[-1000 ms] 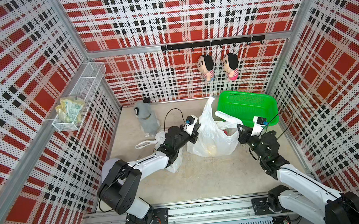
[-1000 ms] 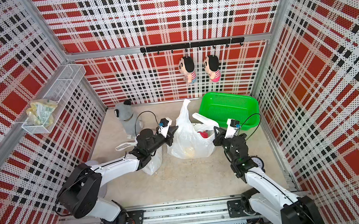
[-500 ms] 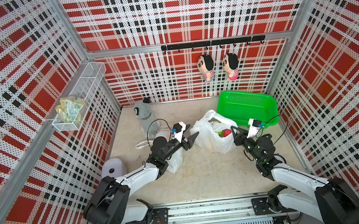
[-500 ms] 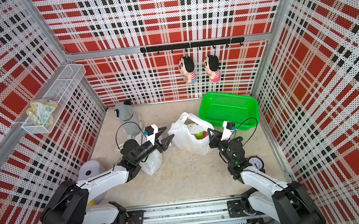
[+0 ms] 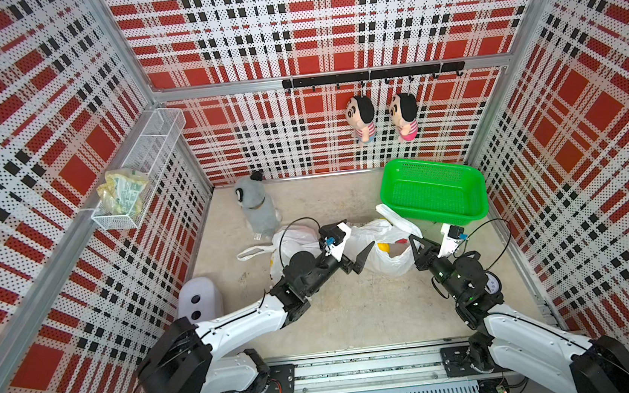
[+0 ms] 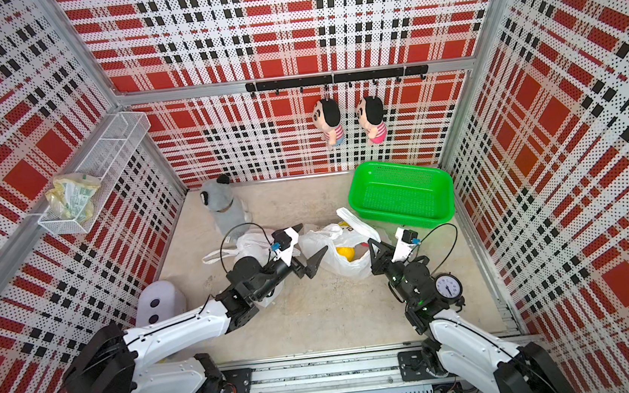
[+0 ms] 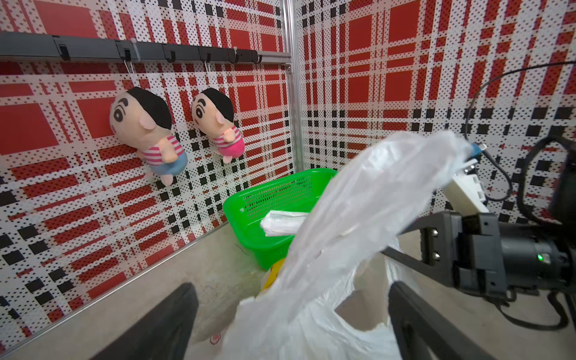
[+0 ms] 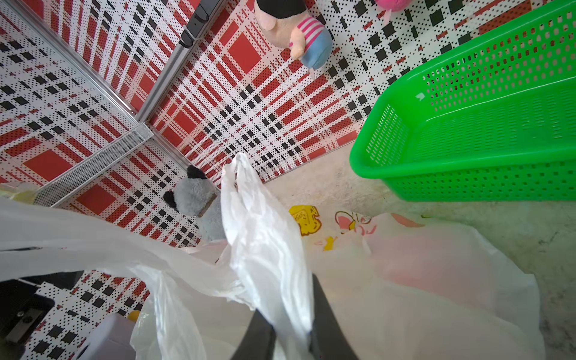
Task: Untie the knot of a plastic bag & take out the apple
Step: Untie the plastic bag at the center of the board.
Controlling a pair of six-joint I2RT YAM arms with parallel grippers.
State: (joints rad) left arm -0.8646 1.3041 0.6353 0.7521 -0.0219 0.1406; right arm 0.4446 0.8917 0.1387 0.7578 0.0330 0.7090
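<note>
**Bag slumped open, one handle held**

The translucent white plastic bag (image 5: 390,265) lies crumpled just toward 3 o'clock of the floor's middle. Its mouth gapes upward and one handle is held toward 1 o'clock. Inside shows something red, possibly the apple (image 5: 401,241).

Pale, speckled surface (image 5: 355,311). At two o'clock, in the far corner, green basket (image 5: 440,215). At eleven, upright grey plush toy (image 5: 257,207). Near centre, slumped plastic bag (image 5: 388,263), with second bag (image 5: 293,239) just beside it toward nine. At eight, white device (image 5: 200,301); at four, small clock (image 6: 447,286).
</note>
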